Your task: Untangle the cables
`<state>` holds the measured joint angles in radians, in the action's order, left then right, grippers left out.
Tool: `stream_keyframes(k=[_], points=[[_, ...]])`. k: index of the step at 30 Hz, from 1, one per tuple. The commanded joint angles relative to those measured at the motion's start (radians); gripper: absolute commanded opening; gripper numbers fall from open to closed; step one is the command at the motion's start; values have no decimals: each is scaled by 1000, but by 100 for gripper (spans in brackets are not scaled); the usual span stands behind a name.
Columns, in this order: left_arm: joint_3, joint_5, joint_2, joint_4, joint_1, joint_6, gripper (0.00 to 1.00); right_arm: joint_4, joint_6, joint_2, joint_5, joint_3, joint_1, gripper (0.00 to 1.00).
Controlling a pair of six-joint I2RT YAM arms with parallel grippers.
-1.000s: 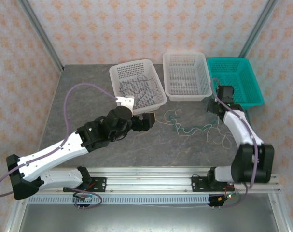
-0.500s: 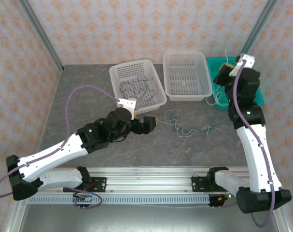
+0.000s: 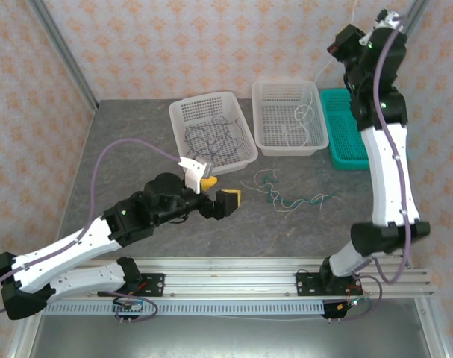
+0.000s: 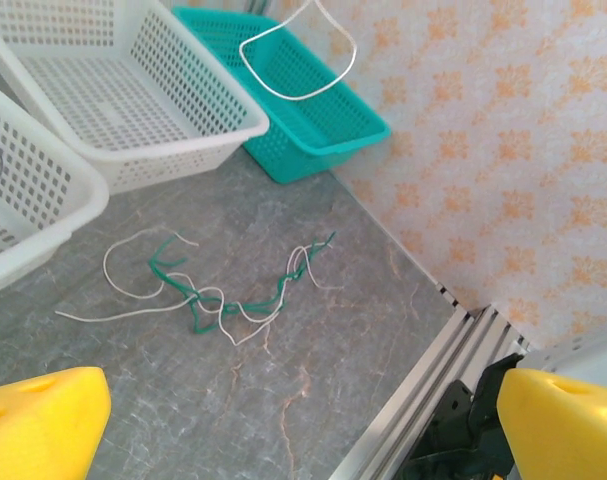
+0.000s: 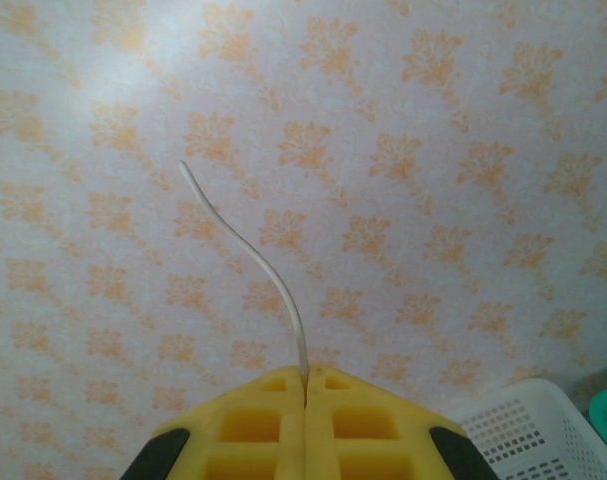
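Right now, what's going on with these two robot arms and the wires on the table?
The right gripper, raised high, is shut on a thin white cable that dangles in the air. The left gripper hovers open above the grey table. A teal-green cable tangled with white strands lies on the table, and a dark cable sits in the left white plastic basket.

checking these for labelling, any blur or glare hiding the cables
Top external: even light, soft shadows, no glare, teal and white tangle readable. Left wrist: tangle sharp, yellow fingertips soft at the corners. Right wrist: wallpaper hazy, white cable clear above the shut right gripper.
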<state>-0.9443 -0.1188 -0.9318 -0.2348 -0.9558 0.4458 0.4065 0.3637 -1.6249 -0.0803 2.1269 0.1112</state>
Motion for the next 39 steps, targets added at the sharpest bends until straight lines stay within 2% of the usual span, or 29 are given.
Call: stream_keyframes(k=[1, 5, 8, 10, 13, 14, 19, 22, 24, 27, 29, 31, 34, 37, 39], points=[[23, 47, 37, -3, -4, -26, 100, 158, 34, -172, 48, 204, 4, 0], [37, 79, 58, -29, -4, -17, 100, 358, 161, -433, 2, 577, 18, 0], [47, 101, 77, -38, -3, -8, 100, 399, 289, -485, 110, 584, 50, 2], [54, 111, 92, -40, -3, -2, 100, 417, 294, -522, 126, 585, 65, 16], [60, 123, 119, -57, -3, 4, 100, 441, 283, -553, 106, 588, 81, 59], [63, 129, 129, -63, -4, 6, 100, 448, 270, -553, 106, 588, 86, 65], [79, 152, 159, -78, -4, 17, 100, 481, 244, -503, 68, 588, 93, 66], [82, 150, 160, -74, -4, 27, 100, 553, 213, -441, -11, 586, 96, 66], [89, 145, 159, -64, -4, 35, 100, 618, 161, -403, -56, 584, 113, 66], [101, 157, 158, -52, -4, 55, 100, 769, 10, -335, -61, 567, 192, 66], [105, 177, 156, -54, -4, 70, 100, 857, -70, -283, -30, 506, 270, 66], [109, 197, 158, -63, -4, 83, 100, 871, -124, -208, 28, 351, 353, 65], [114, 218, 164, -77, -4, 83, 100, 705, -159, -5, 113, -84, 456, 66], [117, 227, 177, -97, -4, 83, 100, 469, -150, 212, 94, -507, 461, 67], [122, 234, 190, -104, -4, 83, 100, 478, -162, 276, 133, -632, 461, 68]])
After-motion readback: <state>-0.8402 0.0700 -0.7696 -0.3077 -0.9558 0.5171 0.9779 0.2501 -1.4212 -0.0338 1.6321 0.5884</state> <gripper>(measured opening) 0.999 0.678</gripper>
